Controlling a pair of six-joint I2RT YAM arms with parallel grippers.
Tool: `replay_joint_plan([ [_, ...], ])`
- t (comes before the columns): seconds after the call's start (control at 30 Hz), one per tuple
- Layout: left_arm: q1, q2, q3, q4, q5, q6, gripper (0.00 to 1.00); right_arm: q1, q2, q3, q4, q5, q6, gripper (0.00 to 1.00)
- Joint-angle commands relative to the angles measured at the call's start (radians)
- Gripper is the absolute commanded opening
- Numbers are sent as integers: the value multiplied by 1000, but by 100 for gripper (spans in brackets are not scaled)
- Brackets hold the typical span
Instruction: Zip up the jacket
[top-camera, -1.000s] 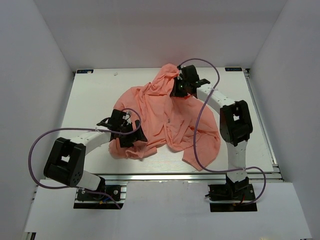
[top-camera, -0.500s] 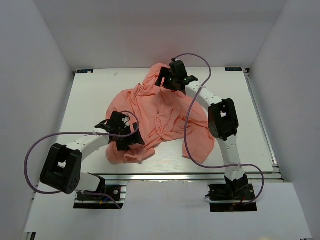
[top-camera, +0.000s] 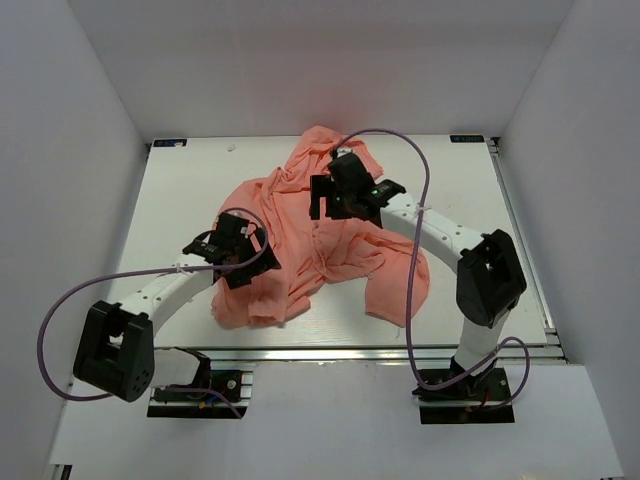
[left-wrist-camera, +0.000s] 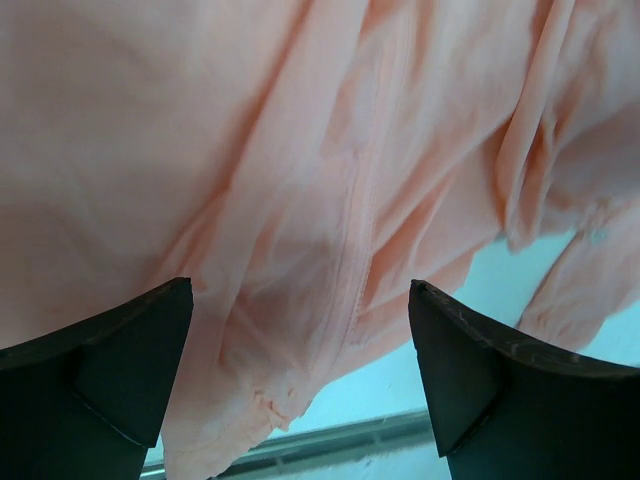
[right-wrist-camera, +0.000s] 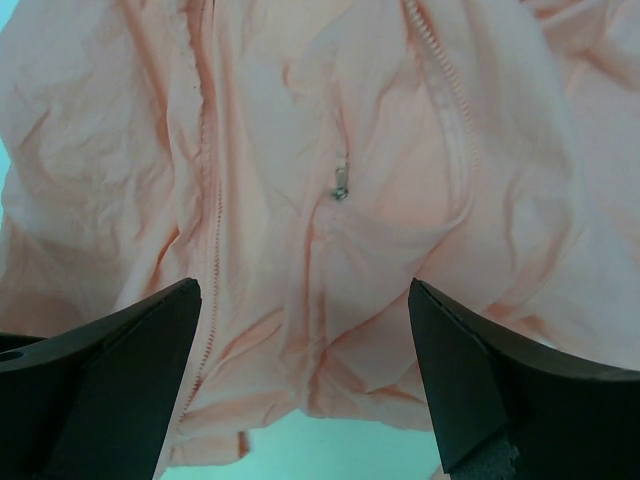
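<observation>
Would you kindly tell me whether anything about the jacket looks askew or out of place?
Yes: the jacket lies bunched and twisted rather than flat, its two zipper tracks apart and wavy, with a small metal pull in a fold between them.

Nothing legible on show right now: the only label-like marks are two small dark stickers at the far corners of the table (top-camera: 180, 200), one left (top-camera: 168, 143) and one right (top-camera: 466, 137), both far too tiny to read any lettering.
</observation>
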Motion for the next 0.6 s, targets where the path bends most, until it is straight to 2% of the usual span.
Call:
replay_joint_plan([
  [0.0, -5, -54, 77, -57, -173, -85, 98, 28, 16, -67, -76, 123, 138, 89],
  [0.2, -5, -125, 99, -59, -245, -108, 98, 33, 60, -118, 81, 138, 272, 88],
  [0.37, -5, -165, 67, -51, -232, -113, 98, 35, 174, -55, 135, 241, 269, 77],
  [0.43, -5, -180, 59, -57, -226, -116, 98, 30, 209, -8, 102, 251, 255, 67],
  [0.57, -5, -200, 37, -60, -242, -116, 98, 27, 252, 32, 106, 289, 215, 35],
])
